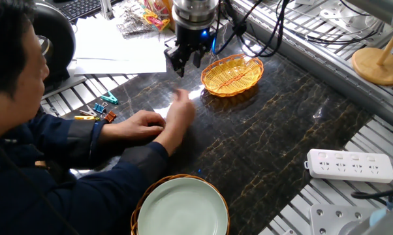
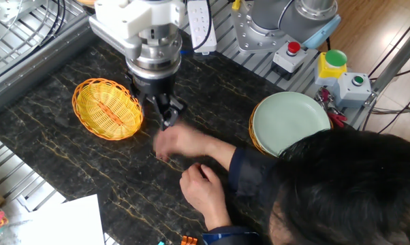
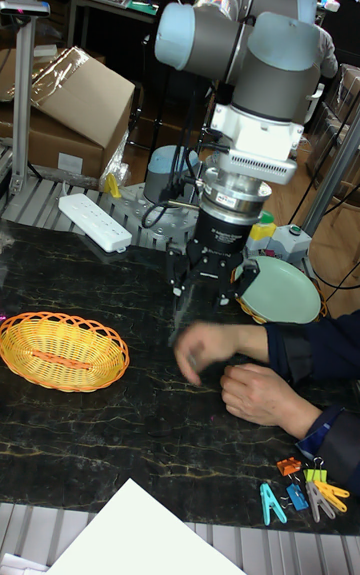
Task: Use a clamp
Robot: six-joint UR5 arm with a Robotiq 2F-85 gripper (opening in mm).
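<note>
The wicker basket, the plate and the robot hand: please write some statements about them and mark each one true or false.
1. The yellow wicker basket lies on the dark table. True.
2. The green plate is inside the yellow basket. False: it sits on a separate wicker tray, at the table edge.
3. The robot hand is above the table beside the basket. True.
4. The white power strip lies in the basket. False: it lies off the dark mat.
</note>
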